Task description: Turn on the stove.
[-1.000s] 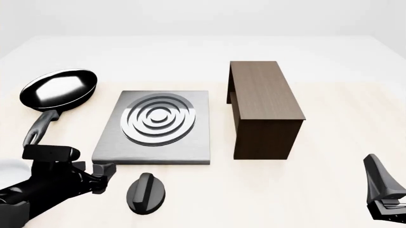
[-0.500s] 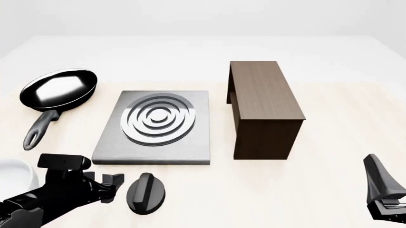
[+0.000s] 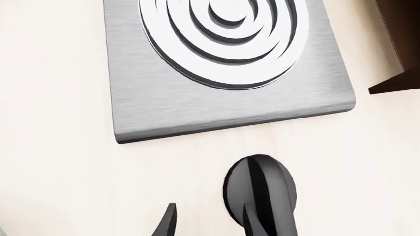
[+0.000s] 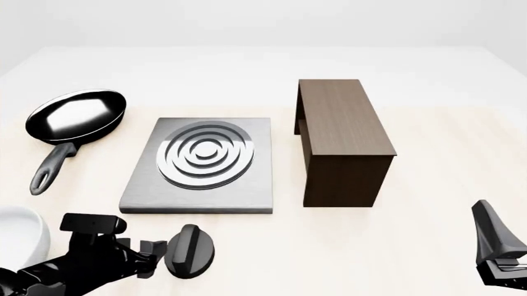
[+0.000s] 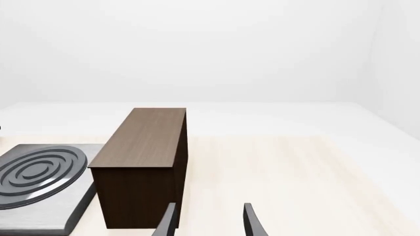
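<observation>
Black knob [image 4: 190,250] lies just right of left gripper [image 4: 153,254], ridge pointing toward stove [image 4: 200,166]; fingers apart, right gripper [image 5: 206,221] open, far off.

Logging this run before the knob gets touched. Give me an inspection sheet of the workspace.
Surface: pale wood table, flat, nothing spilled.
Job's things: stove lies flat, burner rings up; black knob on the table in front of it, apart from the slab.
Clutter: pan left of the stove, handle toward the arms; cabinet right of the stove; white bowl at the left edge, partly cut off.
Grippers: left pincer open, low at the knob's left side, one finger over the knob in the wrist view, contact unclear; right pincer open, holding nothing, away from the job.
Cables: nothing seen.
Surroundings: plain white backdrop, nothing seen.
</observation>
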Controlling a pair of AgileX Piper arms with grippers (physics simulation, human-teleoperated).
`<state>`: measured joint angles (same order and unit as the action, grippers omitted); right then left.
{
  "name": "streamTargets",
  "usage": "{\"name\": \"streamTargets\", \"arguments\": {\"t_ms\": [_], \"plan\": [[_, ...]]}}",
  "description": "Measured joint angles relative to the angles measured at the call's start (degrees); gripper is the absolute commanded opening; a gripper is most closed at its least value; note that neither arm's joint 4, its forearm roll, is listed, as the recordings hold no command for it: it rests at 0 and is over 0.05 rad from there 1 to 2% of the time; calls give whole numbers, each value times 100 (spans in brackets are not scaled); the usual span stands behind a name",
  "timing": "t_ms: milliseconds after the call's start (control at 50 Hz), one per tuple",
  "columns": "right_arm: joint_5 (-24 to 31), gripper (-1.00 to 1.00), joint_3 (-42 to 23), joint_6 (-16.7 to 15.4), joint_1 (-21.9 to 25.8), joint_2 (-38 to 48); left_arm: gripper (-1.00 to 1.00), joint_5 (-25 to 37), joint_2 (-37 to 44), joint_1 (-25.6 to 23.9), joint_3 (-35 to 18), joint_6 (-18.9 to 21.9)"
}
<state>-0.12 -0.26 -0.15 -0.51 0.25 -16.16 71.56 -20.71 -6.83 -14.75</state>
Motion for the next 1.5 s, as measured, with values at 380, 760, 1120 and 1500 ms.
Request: {"name": "streamTargets", "arguments": {"t_ms": [380, 760, 1120, 1500], "plan": [[0, 100, 0, 0, 0, 0, 100, -448, 482, -282, 119, -283], [0, 100, 0, 0, 0, 0, 100, -789, 758, -778, 168, -751], [0, 100, 0, 0, 0, 0, 100, -1038, 955, -1181, 126, -1159], [0, 100, 0, 0, 0, 0, 100, -1132, 1004, -1243, 137, -1192]]}}
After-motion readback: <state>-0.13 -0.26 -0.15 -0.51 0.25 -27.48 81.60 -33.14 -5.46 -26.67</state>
